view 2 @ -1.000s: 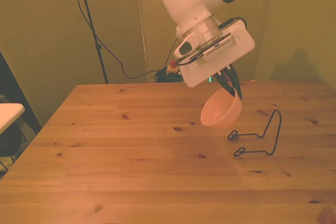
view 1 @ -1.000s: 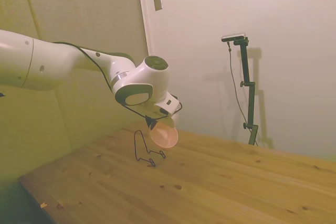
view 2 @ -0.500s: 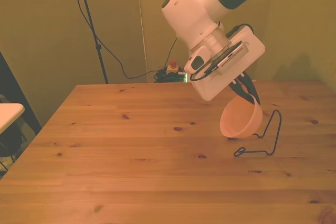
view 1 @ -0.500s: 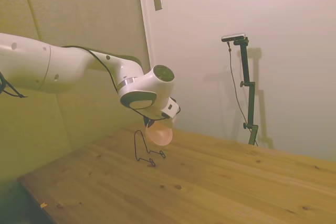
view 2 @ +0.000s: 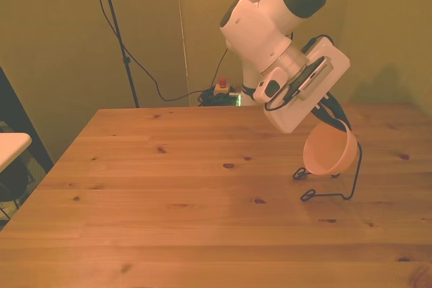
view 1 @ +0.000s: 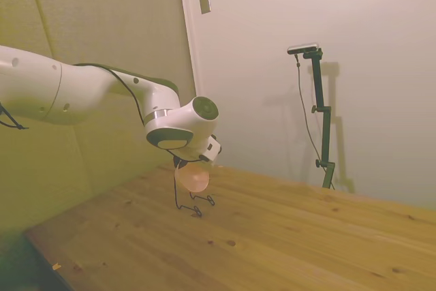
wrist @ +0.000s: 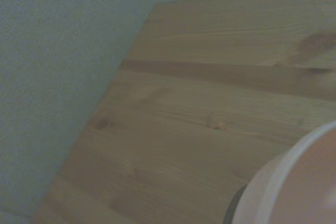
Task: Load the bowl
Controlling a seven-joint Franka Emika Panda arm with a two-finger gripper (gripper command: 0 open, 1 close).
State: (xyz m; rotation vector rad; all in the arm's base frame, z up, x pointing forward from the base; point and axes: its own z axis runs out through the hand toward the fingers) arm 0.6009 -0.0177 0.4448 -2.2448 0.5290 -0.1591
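Gripper (view 2: 335,117) clamped on rim of pink bowl (view 2: 330,152), held tilted in the air just above the black wire rack (view 2: 335,179), at the table's (view 2: 169,207) front-view right. Lower slowly, seat the rim against the upright loop, check it rests steady before letting go

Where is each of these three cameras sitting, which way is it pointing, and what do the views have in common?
Side view: off one side of the table, looking across it; the white arm reaches in holding the bowl above the wire stand.
Front view: across the table, facing the robot; arm, gripper and bowl show by the wire stand.
Wrist view: on the wrist, looking down at the table; only the bowl's rim shows, no arm.
Shared: bowl and tabletop in all three.
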